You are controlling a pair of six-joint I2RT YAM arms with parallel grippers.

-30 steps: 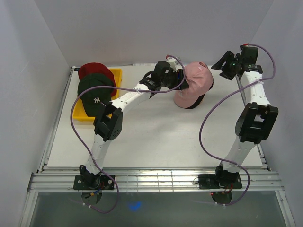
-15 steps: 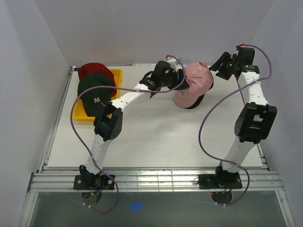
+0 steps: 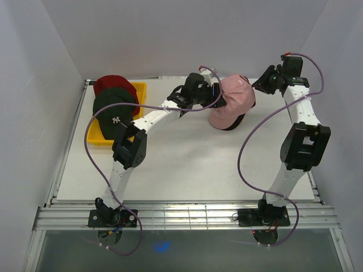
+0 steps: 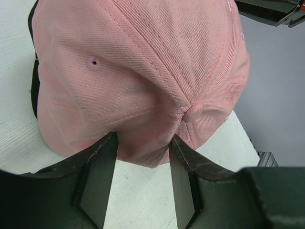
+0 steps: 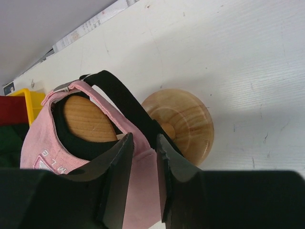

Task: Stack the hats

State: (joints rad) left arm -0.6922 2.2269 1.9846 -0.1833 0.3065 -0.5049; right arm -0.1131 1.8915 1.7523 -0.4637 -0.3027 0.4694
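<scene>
Overhead and wrist views of the stacking scene. The pale pink cap (image 3: 235, 99) sits at the far middle of the table (image 3: 187, 164), draped over the wooden stand (image 5: 186, 119). The right wrist view looks up under the cap's rear opening, where the stand's rounded head fills the crown and its round base rests on the table below. A black strap (image 5: 124, 102) crosses the opening at the back of the cap.

The left tool (image 4: 143, 137) reaches in from the left and is part open around a fold of the crown, with pink fabric filling the space between its two fingers (image 4: 97, 176) just beside the top button.

The right tool (image 5: 144, 137) is at the cap's rear edge. Its jaws stand a narrow gap apart and pink fabric is seen between them.

At the far left corner lies the yellow tray (image 3: 139, 88), holding the other two caps. The dark green cap (image 3: 113, 107), with a white logo, lies over the near part of the dark red cap (image 3: 110, 83) — both well apart from the pink one.
</scene>
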